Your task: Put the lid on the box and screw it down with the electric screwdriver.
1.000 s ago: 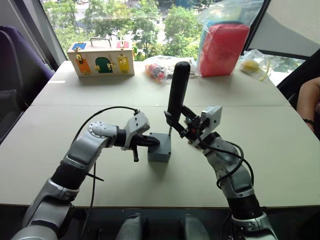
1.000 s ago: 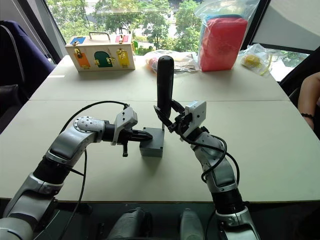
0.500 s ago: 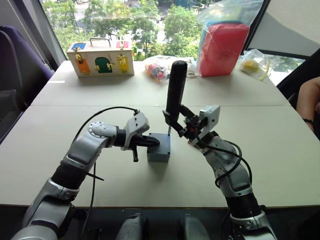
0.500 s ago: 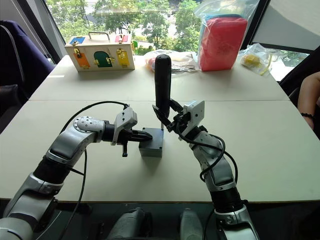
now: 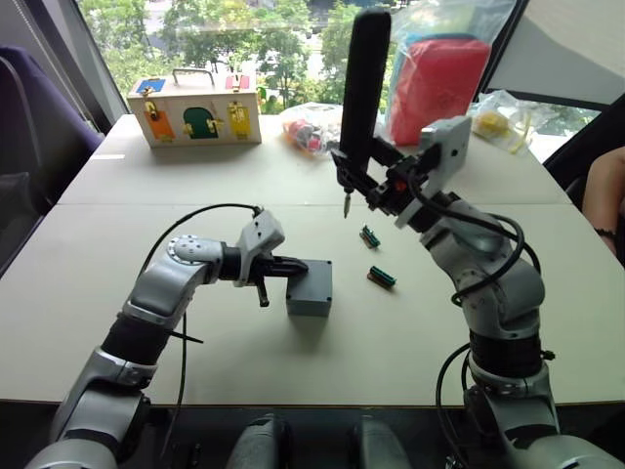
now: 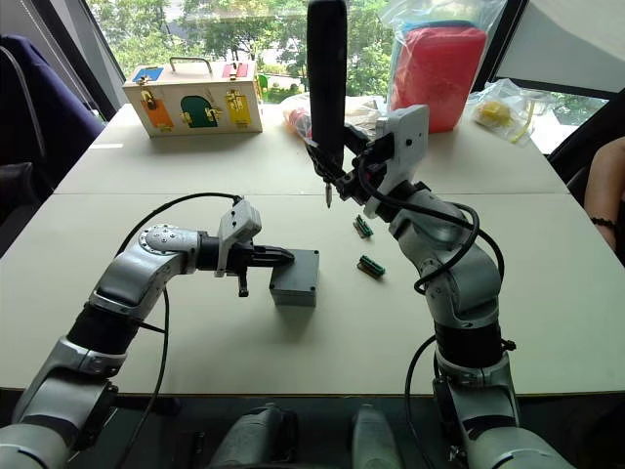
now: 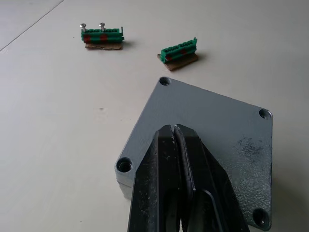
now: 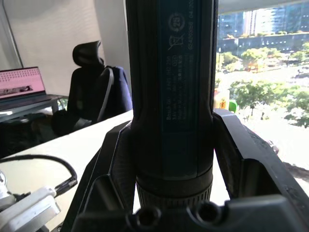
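The grey box (image 5: 309,299) stands mid-table with the lid (image 7: 217,130) lying flat on top, screw holes showing at the lid's corners. My left gripper (image 5: 293,266) is shut, its fingertips resting on the lid's left part. My right gripper (image 5: 365,176) is shut on the electric screwdriver (image 5: 363,88), a black cylinder held upright. It hangs high above the table, behind and to the right of the box. Its thin bit (image 5: 346,205) points down, well clear of the lid.
Two small green-brown pieces (image 5: 369,235) (image 5: 382,277) lie right of the box. At the table's far side stand a wooden box with coloured doors (image 5: 193,109), a red pack in a clear bag (image 5: 435,83) and other bags. A person's arm (image 5: 601,195) shows at the right edge.
My right gripper has lifted the screwdriver up and back from the box's far corner, uncovering the two green pieces. The left gripper stays on the lid.
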### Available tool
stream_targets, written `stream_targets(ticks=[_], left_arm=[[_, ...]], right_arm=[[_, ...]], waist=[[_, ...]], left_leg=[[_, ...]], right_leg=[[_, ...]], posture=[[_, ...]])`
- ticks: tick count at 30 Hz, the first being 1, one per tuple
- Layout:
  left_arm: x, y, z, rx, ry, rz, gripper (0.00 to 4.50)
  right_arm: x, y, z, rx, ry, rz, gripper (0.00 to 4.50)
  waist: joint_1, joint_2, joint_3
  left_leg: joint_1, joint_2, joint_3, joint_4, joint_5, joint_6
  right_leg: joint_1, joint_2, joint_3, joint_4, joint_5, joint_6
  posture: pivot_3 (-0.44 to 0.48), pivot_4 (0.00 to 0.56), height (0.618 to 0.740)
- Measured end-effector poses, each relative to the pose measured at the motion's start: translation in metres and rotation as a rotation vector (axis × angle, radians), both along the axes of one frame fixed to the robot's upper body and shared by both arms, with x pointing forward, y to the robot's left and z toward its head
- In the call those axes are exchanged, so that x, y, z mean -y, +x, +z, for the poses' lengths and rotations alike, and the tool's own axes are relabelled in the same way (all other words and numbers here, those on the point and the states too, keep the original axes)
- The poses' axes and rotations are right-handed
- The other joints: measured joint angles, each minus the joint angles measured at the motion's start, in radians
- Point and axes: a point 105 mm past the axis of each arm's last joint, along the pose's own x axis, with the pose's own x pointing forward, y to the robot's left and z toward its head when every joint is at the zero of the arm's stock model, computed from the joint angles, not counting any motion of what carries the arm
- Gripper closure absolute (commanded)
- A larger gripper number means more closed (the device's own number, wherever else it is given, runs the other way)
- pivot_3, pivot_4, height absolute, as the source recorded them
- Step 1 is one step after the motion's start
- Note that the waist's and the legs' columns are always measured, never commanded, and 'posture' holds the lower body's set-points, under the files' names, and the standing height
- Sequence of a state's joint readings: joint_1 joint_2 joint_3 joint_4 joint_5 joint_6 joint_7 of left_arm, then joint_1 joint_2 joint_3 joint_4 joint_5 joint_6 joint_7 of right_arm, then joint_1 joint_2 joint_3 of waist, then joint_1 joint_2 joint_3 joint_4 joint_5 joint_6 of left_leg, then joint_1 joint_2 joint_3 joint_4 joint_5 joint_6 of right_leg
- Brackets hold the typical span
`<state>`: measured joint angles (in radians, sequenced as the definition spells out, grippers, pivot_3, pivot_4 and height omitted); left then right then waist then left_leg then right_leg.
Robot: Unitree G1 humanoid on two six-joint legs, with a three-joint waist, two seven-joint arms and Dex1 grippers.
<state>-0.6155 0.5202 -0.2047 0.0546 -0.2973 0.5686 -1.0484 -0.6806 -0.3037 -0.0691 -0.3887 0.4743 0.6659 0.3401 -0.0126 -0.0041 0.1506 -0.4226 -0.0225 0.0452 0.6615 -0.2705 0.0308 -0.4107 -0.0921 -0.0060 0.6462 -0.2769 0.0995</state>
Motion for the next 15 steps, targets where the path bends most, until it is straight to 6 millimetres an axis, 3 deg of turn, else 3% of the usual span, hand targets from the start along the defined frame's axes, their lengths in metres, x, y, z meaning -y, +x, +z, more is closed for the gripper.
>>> stream_targets(ticks=[3, 6, 7, 11, 15], left_arm=[[0.004, 0.003, 0.017, 0.004, -0.061, -0.002, 4.50], [0.009, -0.002, 0.039, 0.071, -0.061, -0.052, 4.50], [0.010, -0.007, 0.046, 0.097, -0.045, -0.078, 4.50], [0.015, -0.027, 0.059, 0.129, -0.020, -0.183, 4.50], [0.019, -0.043, 0.062, 0.158, 0.029, -0.270, 4.50]], right_arm=[[0.015, 0.017, -0.007, -0.213, 0.026, -0.063, 2.63], [0.051, 0.030, -0.036, -0.479, -0.068, -0.196, 2.63], [0.071, 0.028, -0.051, -0.604, -0.099, -0.249, 2.63], [0.129, 0.016, -0.076, -0.874, -0.097, -0.377, 2.63], [0.167, -0.005, -0.104, -1.052, -0.074, -0.389, 2.63]], waist=[[0.000, 0.000, 0.000], [0.004, 0.000, 0.001], [0.002, 0.001, 0.001], [-0.001, 0.005, 0.004], [-0.001, 0.005, 0.004]], left_leg=[[-0.004, 0.000, 0.000, 0.002, 0.000, 0.000], [-0.004, -0.002, 0.000, 0.002, 0.000, 0.001], [-0.005, -0.002, 0.000, 0.001, -0.001, 0.001], [-0.006, -0.003, 0.001, 0.000, -0.001, 0.003], [-0.005, -0.002, 0.001, -0.001, -0.001, 0.003]], right_leg=[[-0.002, 0.000, 0.000, 0.001, 0.000, 0.000], [-0.003, -0.002, -0.001, 0.000, 0.000, 0.000], [-0.003, -0.003, -0.001, -0.001, 0.000, 0.000], [-0.003, -0.003, -0.001, -0.004, 0.000, 0.000], [-0.002, -0.002, -0.001, -0.006, 0.000, 0.000]], posture=[[0.000, 0.150, 0.740], [0.000, 0.150, 0.740], [0.000, 0.150, 0.740], [0.000, 0.150, 0.740], [0.000, 0.150, 0.740]])
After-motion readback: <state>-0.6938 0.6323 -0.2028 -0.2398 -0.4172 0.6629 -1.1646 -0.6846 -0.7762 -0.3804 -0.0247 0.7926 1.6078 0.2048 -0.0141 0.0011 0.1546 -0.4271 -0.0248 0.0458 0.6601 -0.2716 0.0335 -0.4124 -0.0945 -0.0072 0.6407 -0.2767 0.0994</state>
